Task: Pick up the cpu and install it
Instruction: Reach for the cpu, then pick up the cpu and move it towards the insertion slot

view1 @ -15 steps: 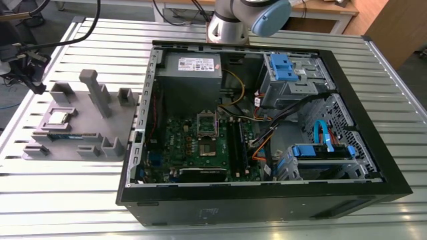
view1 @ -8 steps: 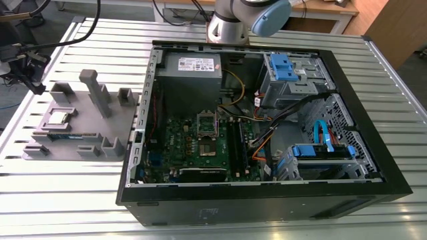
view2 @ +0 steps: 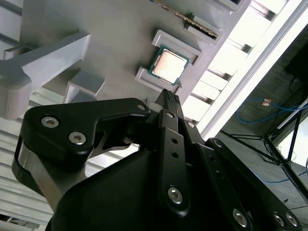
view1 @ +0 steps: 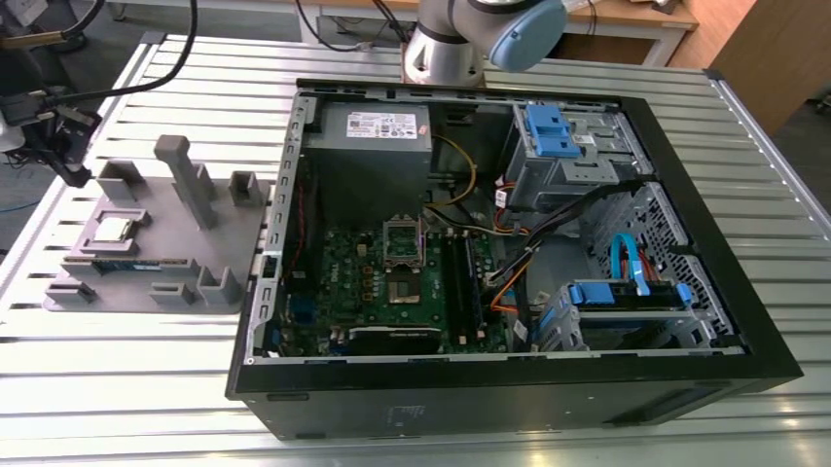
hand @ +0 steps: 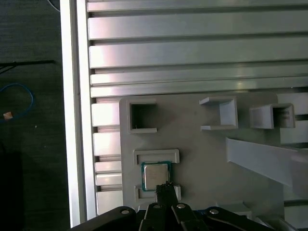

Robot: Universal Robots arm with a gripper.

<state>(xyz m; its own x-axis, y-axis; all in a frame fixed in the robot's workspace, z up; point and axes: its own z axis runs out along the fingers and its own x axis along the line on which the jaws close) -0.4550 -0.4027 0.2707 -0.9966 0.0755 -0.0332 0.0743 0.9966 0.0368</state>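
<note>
- Pincer [hand: 166, 186] drawn shut on nothing, tips close by the cpu's [hand: 155, 175] edge in both wrist views; contact unclear.
- The cpu, shiny and square, lies flat in a nest of the grey plastic holder [hand: 202, 159].
- Exterior view adds an open black computer case [view1: 454, 409] with a green motherboard [view1: 389, 292], well apart from the cpu.
- Ribbed aluminium table [hand: 192, 53]; dark floor [hand: 29, 159].

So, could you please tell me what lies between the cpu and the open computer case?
In the exterior view, the grey holder's tall post and smaller blocks stand between the cpu and the computer case.
</note>
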